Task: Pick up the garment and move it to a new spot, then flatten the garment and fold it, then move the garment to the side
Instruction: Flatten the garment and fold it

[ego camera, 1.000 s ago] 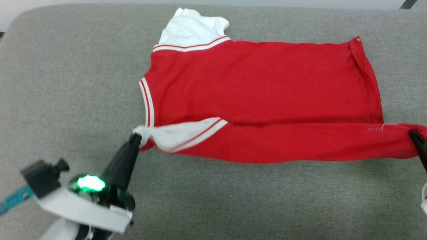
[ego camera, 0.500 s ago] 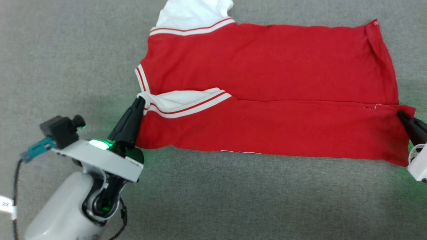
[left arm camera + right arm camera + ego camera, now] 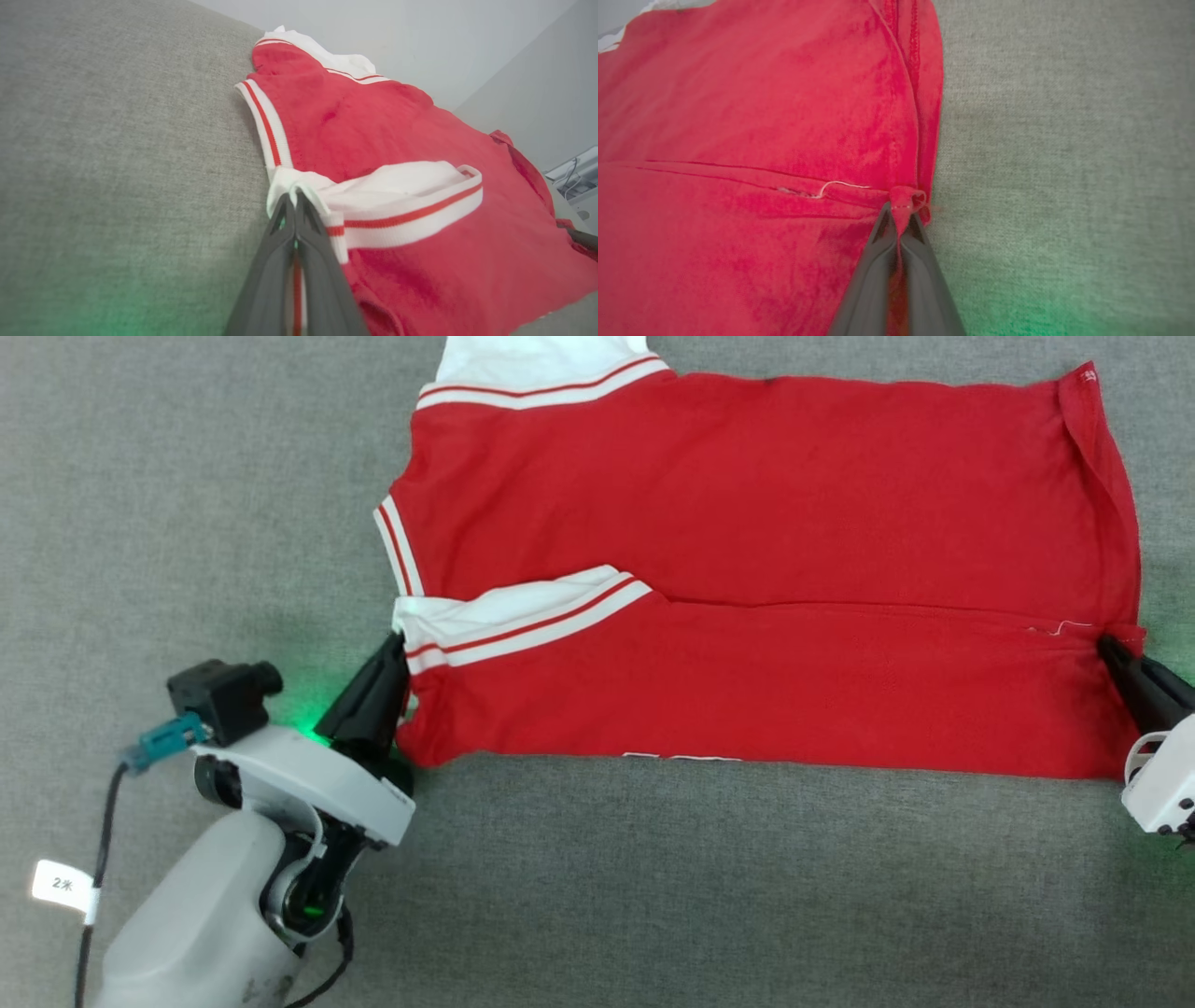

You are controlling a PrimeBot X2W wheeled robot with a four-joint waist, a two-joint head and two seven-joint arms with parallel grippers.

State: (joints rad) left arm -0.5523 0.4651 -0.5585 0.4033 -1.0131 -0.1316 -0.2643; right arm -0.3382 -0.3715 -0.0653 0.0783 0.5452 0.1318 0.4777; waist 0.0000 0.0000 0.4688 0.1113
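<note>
The red garment (image 3: 747, 523) lies spread on the grey cloth surface, collar to the left and hem to the right, its near long edge folded up over the body. The numerals are hidden. My left gripper (image 3: 397, 644) is shut on the white striped sleeve corner (image 3: 299, 193) at the fold's left end. My right gripper (image 3: 1106, 644) is shut on the red hem corner (image 3: 903, 200) at the fold's right end. The far white sleeve (image 3: 532, 359) runs off the top of the head view.
Grey woven surface (image 3: 653, 896) stretches all around the garment, with broad room in front and to the left. A pale wall (image 3: 420, 37) and some cabling (image 3: 574, 177) stand beyond the surface's far edge in the left wrist view.
Both grippers carried the garment's near edge away from me, over its body, so the folded flap is wider and lies flat. The camera has also tilted down, shifting the whole picture.
</note>
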